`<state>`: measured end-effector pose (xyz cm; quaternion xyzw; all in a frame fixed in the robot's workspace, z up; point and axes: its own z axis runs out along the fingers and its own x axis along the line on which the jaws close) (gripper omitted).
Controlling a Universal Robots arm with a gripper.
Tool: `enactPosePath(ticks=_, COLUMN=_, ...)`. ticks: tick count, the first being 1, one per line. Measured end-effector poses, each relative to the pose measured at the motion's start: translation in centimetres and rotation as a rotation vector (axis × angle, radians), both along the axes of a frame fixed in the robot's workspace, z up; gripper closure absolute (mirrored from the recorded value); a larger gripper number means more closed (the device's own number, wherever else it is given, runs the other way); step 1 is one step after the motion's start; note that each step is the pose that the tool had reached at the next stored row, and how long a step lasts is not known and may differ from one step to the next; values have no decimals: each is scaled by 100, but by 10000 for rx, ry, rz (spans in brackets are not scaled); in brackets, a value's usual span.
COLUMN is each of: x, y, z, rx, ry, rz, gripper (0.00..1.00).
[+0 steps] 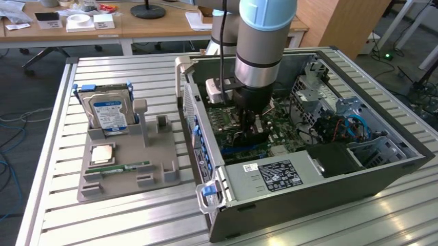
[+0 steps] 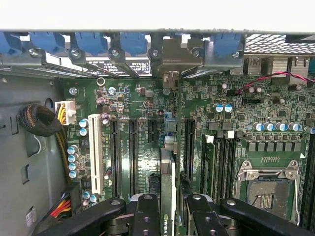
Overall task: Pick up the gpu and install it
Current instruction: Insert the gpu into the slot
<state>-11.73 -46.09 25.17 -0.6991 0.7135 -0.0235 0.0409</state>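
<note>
We are down inside the open computer case (image 1: 301,169), and our gripper (image 2: 168,209) has its fingers (image 2: 146,216) clamped on the gpu (image 2: 168,196), carried on edge between them. The card's long axis runs straight away from the fingers toward the far row of blue slot clips (image 2: 133,44), its lower edge hovering over the motherboard (image 2: 147,162) among the long black expansion slots; whether it touches one, we cannot tell. There is pale lettering on the card's edge, unreadable. On the bench (image 1: 137,215) at the exterior view's left, a hard drive (image 1: 108,114) shows a blue-white label.
</note>
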Motion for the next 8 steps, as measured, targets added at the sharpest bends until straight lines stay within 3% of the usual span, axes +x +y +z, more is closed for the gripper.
enactPosePath(ticks=8, x=0, y=0, z=-9, rx=0, ry=0, rz=-1, gripper=74)
